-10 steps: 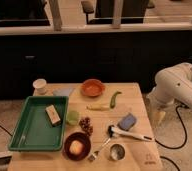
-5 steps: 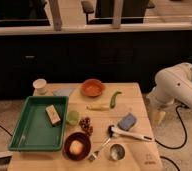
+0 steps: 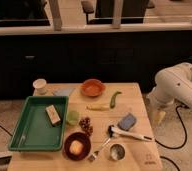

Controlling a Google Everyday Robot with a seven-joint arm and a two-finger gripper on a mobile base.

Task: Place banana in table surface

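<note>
The slim pale yellow banana (image 3: 98, 107) lies flat on the tan wooden table surface (image 3: 137, 102), near its middle, just left of a curved dark green vegetable (image 3: 115, 98). My white arm stands off the table's right side. Its gripper (image 3: 159, 117) hangs pointing down beside the right table edge, well to the right of the banana and touching nothing. It is open, with nothing between its fingers.
A green tray (image 3: 26, 131) holding a tan block (image 3: 52, 114) fills the table's left. An orange bowl (image 3: 92, 88) and a white cup (image 3: 39, 86) stand at the back. A blue sponge (image 3: 127, 121), a brush (image 3: 129, 133), a metal cup (image 3: 117, 151), a dark bowl (image 3: 77, 146) and grapes (image 3: 85, 125) crowd the front.
</note>
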